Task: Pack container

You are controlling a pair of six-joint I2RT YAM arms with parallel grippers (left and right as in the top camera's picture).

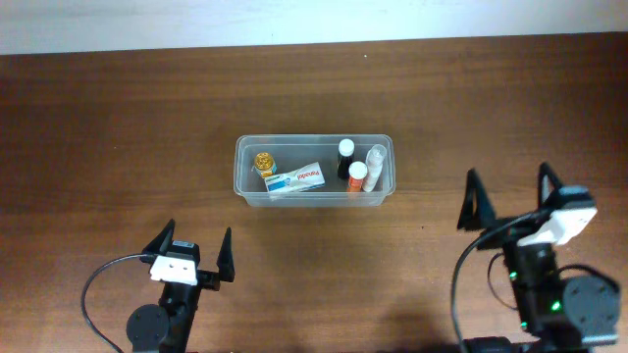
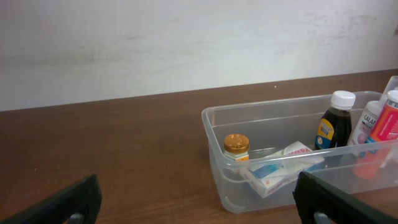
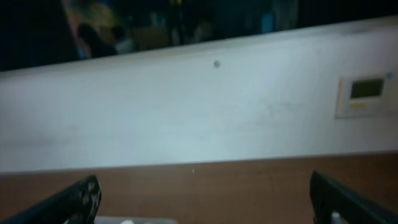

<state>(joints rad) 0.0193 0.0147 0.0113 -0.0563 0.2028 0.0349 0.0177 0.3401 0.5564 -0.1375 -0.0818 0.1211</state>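
A clear, translucent plastic container (image 1: pixel 294 138), rectangular with rounded corners and a raised rim, sits in the middle of a dark brown wood-grain table (image 1: pixel 118 118). Inside it, at the left end, stands a small amber bottle (image 1: pixel 263 161) with a gold cap. Just right of that, a flat white and blue box (image 1: pixel 294 180) lies tilted. At the right end are a dark bottle (image 1: pixel 345 154) with a white cap, an orange bottle (image 1: pixel 357 176) with a white cap, and a slim white bottle (image 1: pixel 375 165) close to the right wall.

Near and left, well apart from the container, the left gripper (image 1: pixel 194 240) has its two black fingers spread wide, holding nothing. Near and right, the right gripper (image 1: pixel 508 186) is likewise spread wide and empty. A pale, smooth wall (image 1: pixel 294 20) runs along the table's far edge.
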